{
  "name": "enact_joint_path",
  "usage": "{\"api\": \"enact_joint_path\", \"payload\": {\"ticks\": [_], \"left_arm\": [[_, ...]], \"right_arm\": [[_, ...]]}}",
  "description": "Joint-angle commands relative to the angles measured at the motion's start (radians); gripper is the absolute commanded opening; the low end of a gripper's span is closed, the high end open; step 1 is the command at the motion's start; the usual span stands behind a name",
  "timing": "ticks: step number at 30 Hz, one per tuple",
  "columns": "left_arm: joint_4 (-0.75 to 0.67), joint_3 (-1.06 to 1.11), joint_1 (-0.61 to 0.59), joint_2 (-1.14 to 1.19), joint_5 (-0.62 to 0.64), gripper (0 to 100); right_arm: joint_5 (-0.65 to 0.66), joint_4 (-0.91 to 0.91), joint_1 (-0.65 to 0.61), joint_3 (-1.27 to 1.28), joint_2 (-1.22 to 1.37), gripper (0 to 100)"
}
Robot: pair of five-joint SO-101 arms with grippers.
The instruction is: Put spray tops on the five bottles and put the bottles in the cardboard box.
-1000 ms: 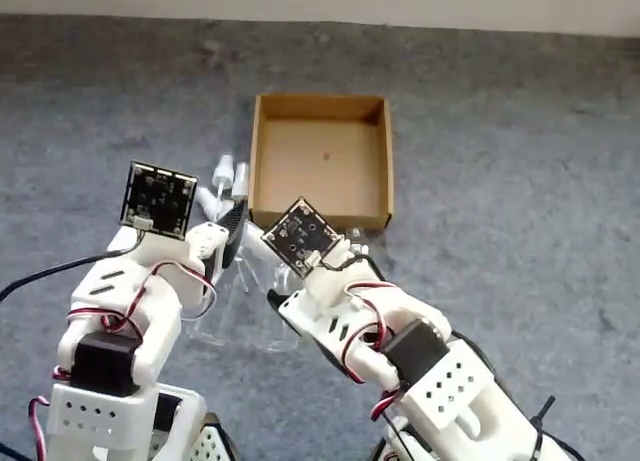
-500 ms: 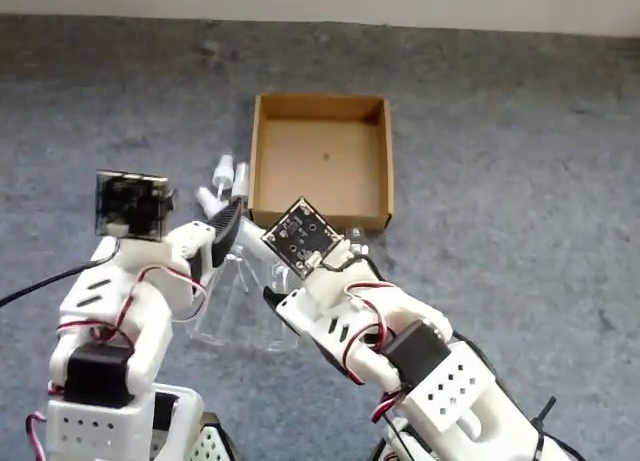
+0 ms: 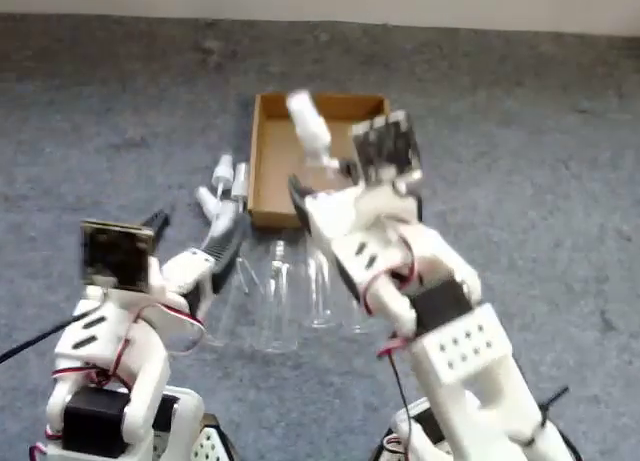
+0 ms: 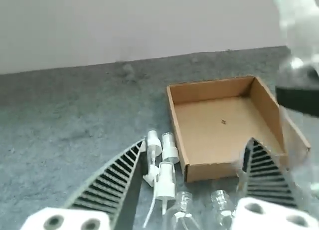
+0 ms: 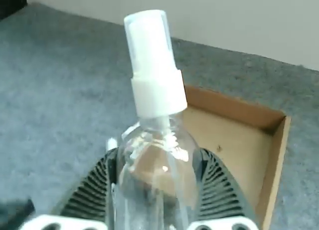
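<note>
Up it goes: the right gripper (image 5: 160,182), fingers clamped round the capped bottle (image 5: 154,155), has swung it forward to above the cardboard box (image 3: 268,161), so the first drop-in looks close. The left gripper (image 4: 195,146) has drawn back, fingers spread and empty. Uncapped bottles (image 3: 276,293) wait before the box, their clear plastic hard to count. The right arm (image 3: 440,311) hides part of the box floor.

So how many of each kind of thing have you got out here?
Capped bottle in the right gripper: 1
Uncapped bottles: 4, as best I can tell
Loose spray tops: 4
Cardboard box: 1
Total: 10
</note>
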Motion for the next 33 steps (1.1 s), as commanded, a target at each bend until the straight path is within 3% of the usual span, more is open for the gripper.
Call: {"api": "enact_joint_path", "payload": {"ticks": [1,9,16,23,29,33], "left_arm": [[-0.005,0.021,0.136,0.035,-0.06,25],[-0.083,0.044,0.159,0.165,-0.063,28],[-0.203,0.044,0.067,0.323,-0.064,28],[-0.249,0.038,0.05,0.4,-0.063,28],[-0.227,0.03,0.097,0.389,-0.061,28],[-0.107,0.005,0.166,0.282,-0.061,28]], "right_arm": [[-0.046,0.024,-0.01,-0.263,0.183,0.4],[-0.095,0.252,-0.156,-0.565,0.381,0.4],[-0.038,0.364,-0.182,-0.562,0.309,0.4],[0.012,0.458,-0.18,-0.561,0.243,0.4],[0.006,0.34,-0.107,-0.512,0.236,0.4],[0.005,0.182,-0.074,-0.358,0.252,0.4]]}}
